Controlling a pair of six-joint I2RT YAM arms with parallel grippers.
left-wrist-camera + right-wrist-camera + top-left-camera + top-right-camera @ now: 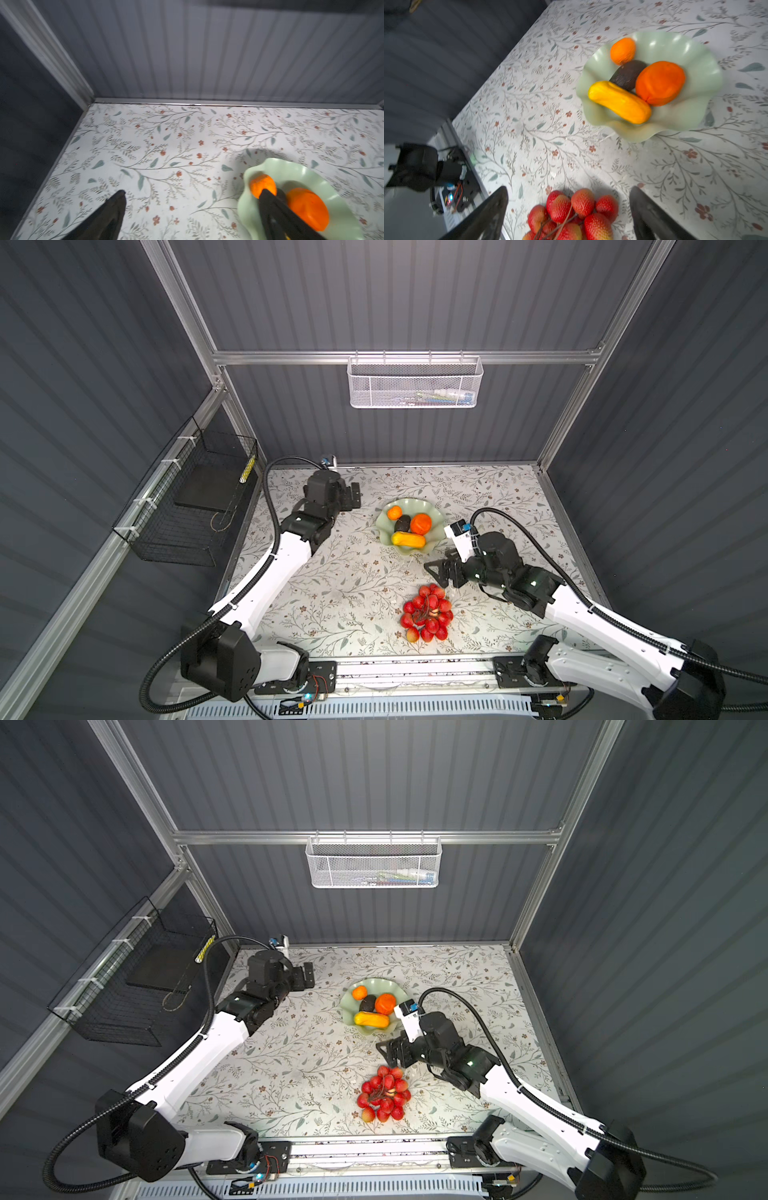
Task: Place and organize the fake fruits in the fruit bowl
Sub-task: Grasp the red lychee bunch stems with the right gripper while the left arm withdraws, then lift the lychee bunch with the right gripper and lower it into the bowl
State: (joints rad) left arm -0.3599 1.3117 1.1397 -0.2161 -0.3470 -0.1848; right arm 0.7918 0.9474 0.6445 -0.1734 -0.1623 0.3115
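Note:
The pale green fruit bowl (409, 503) (376, 982) (675, 45) stands mid-table. In it lie a small tangerine (394, 512), a blackish avocado (402, 525), a big orange (421, 523) and a yellow oblong fruit (408, 539). A cluster of red balls (428, 614) (384, 1094) (571, 212) lies on the table nearer the front. My right gripper (438, 570) (569, 192) hovers open over the cluster's far end, one finger on each side. My left gripper (356, 495) (192, 197) is open and empty, left of the bowl (301, 172).
A white mesh basket (415, 383) hangs on the back wall. A black wire basket (187, 506) hangs on the left wall. Aluminium frame rails border the floral table (332, 593).

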